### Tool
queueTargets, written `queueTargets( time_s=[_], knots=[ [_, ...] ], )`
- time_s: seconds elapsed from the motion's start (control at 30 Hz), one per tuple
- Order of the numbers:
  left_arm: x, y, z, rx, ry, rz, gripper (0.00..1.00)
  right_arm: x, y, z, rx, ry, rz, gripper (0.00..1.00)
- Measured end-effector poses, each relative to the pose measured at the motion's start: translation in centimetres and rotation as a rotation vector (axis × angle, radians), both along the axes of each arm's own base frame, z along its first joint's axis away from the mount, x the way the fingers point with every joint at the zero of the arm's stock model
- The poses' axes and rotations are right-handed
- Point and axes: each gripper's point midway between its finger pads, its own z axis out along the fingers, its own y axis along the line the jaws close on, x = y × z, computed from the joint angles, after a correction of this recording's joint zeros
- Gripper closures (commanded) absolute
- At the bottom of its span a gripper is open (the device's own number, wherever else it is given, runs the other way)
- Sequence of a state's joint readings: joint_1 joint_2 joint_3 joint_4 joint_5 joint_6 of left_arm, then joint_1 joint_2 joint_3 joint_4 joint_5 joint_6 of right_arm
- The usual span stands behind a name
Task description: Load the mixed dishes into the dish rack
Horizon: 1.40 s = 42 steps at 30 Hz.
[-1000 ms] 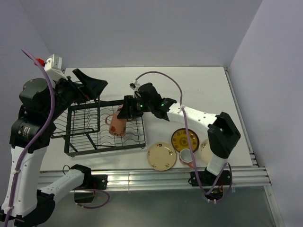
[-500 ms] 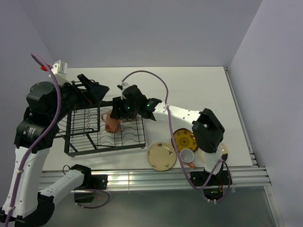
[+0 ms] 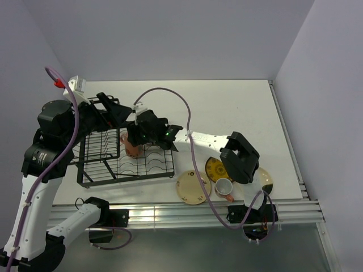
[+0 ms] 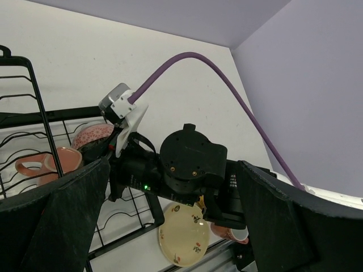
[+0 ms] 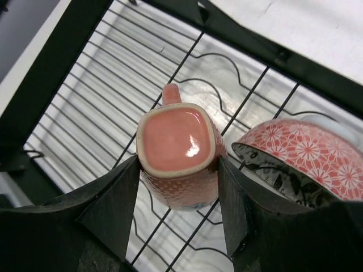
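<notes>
Top view: black dish rack (image 3: pixel 102 170) on L half of white worktop (image 3: pixel 238 107), near the front edge.

R arm (image 3: pixel 210 139) reaches across from R side to the rack's far R part. R jaws closed on a pink mug (image 5: pixel 177 147), one pad on each side wall. Mug is upside down: squarish glazed base faces the wrist cam, handle points away toward the rack's inside. It sits over the wire floor w/ wavy dividers. Can't tell if its rim touches the wires.

Bowl (image 5: pixel 300 153) is in the rack just beside the held mug, to the R in the wrist view. It is tipped on its side: pink floral outside up, dark patterned inside facing the mug. Narrow gap between the two; contact not certain. L wrist cam confirms: bowl (image 4: pixel 93 136) and mug (image 4: pixel 57 161) side by side among the wires, under the R wrist.

L arm (image 3: pixel 54 122) is over the rack's far L corner. L jaws wide apart, nothing between them, hanging above the rack, near the R wrist but apart from it.

On the worktop, R of the rack:
- cream plate (image 3: pixel 193 187), flat, near the front edge, just off the rack's near R corner
- second mug (image 3: pixel 223 187), upright, just R of that plate
- yellow plate (image 3: pixel 218 168), behind the second mug, partly under the R arm
- another cream plate (image 3: pixel 265 180), further R, mostly hidden by the R arm
</notes>
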<state>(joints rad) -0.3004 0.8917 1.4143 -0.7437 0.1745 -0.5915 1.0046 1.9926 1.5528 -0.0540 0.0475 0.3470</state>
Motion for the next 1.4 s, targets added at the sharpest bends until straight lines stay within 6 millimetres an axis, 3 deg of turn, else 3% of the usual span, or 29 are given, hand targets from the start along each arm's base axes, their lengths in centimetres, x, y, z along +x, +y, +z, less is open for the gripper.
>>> queueTargets(
  time_s=[0.27,0.37,0.4,0.63,0.77,0.93,1.1,1.2,1.33,1.4],
  knots=[
    [0.2,-0.1,-0.7,0.005,0.014,-0.001,0.01,-1.0,1.3,-0.3,-0.066,-0.088,0.000,0.90],
    [0.1,0.0,-0.6,0.004,0.010,-0.001,0.01,-1.7,1.9,-0.6,-0.074,-0.100,-0.006,0.71],
    [0.0,0.0,-0.6,0.003,0.007,-0.001,0.01,-1.8,1.9,-0.6,-0.075,-0.106,-0.013,0.59],
    [-0.3,0.1,-0.3,0.000,-0.002,-0.001,0.01,-1.9,1.7,-0.8,-0.078,-0.121,-0.056,0.24],
    [-0.3,0.0,-0.3,-0.001,-0.003,-0.003,0.01,-2.5,0.8,-2.0,-0.092,-0.106,-0.061,0.01],
    [-0.3,0.0,-0.4,-0.002,0.000,-0.004,0.01,-3.7,-0.4,-4.2,-0.137,-0.080,-0.044,0.00],
    [-0.1,-0.1,-0.6,-0.005,0.000,-0.008,0.01,-4.9,-1.9,-4.8,-0.140,-0.057,-0.031,0.00],
    [0.0,-0.2,-0.6,-0.007,-0.001,-0.011,0.01,-5.9,-2.8,-3.5,-0.099,-0.043,-0.020,0.00],
    [0.1,-0.3,-0.8,-0.007,-0.001,-0.011,0.01,-6.6,-2.8,0.5,0.011,-0.041,-0.016,0.00],
    [0.2,-0.3,-0.9,-0.006,0.001,-0.011,0.01,-6.9,-2.8,2.1,0.055,-0.036,-0.018,0.18]
  ],
)
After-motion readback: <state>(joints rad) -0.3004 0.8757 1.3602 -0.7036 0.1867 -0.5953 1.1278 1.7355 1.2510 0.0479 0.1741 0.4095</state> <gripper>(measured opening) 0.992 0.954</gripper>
